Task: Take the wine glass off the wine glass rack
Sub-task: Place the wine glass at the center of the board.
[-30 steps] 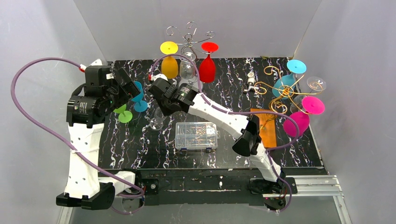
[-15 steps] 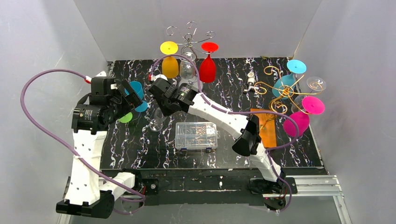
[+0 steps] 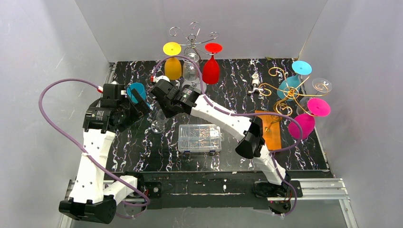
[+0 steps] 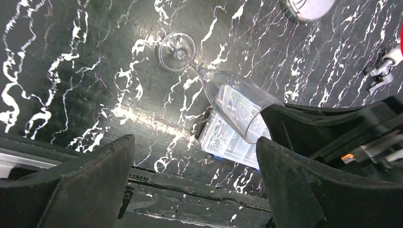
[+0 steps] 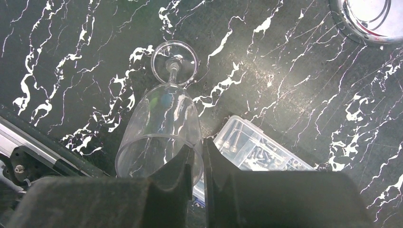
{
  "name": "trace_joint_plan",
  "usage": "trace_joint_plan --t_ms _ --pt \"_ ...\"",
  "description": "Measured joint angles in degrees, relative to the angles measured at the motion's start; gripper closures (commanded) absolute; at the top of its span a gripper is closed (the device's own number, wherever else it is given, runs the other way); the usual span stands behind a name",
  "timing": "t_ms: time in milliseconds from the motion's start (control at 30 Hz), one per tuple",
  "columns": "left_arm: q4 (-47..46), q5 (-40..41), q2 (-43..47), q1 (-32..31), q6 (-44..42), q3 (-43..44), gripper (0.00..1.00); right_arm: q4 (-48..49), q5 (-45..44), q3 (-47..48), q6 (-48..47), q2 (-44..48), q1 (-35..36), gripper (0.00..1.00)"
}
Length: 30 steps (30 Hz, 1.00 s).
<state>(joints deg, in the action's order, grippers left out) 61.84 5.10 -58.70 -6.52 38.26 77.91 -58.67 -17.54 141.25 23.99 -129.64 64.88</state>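
Now grips the clear wine glass (image 5: 159,118) by its rim with the right end effector (image 5: 198,156).
Pinches the glass wall between nearly closed fingers, with the bowl tilted away ahead of the fingertips and the foot down by the black marbled table (image 5: 285,71), contact hard to judge. Shows a clear plastic parts box (image 5: 256,147) just right of that end effector. Holds the left end effector (image 4: 195,180) gaping wide and empty, the same glass ahead of its fingers.
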Motion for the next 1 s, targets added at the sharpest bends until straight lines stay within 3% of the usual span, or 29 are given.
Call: trace_joint_plan --t_ms 467,1000 --pt "-4.59 -7.56 0.33 0.2 3.65 -5.4 0.03 1.03 0.31 0.02 0.31 -0.17 0.0 0.77" --pt "-9.44 -10.14 -2.05 0.22 3.19 -11.5 0.25 1.88 1.11 0.09 1.31 -0.26 0.0 0.76"
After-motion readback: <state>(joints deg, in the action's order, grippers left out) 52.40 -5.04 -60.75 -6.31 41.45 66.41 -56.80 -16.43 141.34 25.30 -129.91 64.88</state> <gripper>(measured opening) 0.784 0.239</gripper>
